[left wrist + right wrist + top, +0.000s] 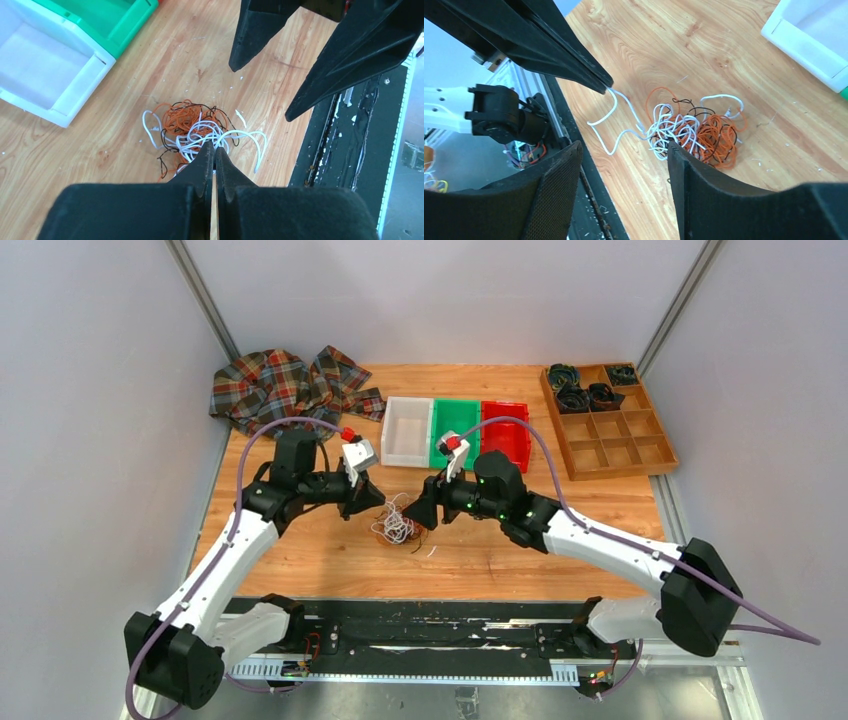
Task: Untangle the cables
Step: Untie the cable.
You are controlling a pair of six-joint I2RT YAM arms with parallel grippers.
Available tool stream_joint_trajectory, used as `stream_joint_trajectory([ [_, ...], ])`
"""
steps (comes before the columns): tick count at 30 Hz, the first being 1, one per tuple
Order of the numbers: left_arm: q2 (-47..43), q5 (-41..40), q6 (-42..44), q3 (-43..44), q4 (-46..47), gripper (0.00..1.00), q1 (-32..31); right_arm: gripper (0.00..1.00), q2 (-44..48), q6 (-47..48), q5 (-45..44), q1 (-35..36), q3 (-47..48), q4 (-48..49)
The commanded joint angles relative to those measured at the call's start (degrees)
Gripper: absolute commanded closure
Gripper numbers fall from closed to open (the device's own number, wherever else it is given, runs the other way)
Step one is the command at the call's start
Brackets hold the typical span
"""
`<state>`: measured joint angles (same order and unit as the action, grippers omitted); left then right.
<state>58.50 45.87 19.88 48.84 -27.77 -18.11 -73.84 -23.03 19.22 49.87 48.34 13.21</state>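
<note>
L arm low, reaching in: left gripper (215, 150) pinched tight on thin white cable (616, 104) trailing from tangled white/orange/black cable pile (398, 528) at mid wooden table (320, 562). R arm opposite, right gripper (624, 150) over the pile, jaws apart.

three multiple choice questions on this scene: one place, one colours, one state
1. Where is the cable tangle? A in the white bin; B on the table; C in the wooden tray.
2. Its wire colours? A white, orange, black; B blue, yellow; C green only.
3. The left end effector is: A wide open; B out of view; C shut on a white cable.
Answers: 1 B, it lies on bare wood; 2 A, those three show in both wrist views; 3 C, its tips pinch a white strand.
</note>
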Motion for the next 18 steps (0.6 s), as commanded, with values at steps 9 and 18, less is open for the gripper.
stream_joint_trajectory([
  [9, -2.82, -0.71, -9.55, 7.80, -3.10, 0.99, 0.01, 0.35, -10.96, 8.62, -4.39, 4.39, 1.96, 16.10],
  [18, -3.95, -3.48, -11.76, 9.86, -3.09, 0.99, 0.13, 0.44, -21.94, 8.08, -7.18, 4.54, 5.36, 18.39],
])
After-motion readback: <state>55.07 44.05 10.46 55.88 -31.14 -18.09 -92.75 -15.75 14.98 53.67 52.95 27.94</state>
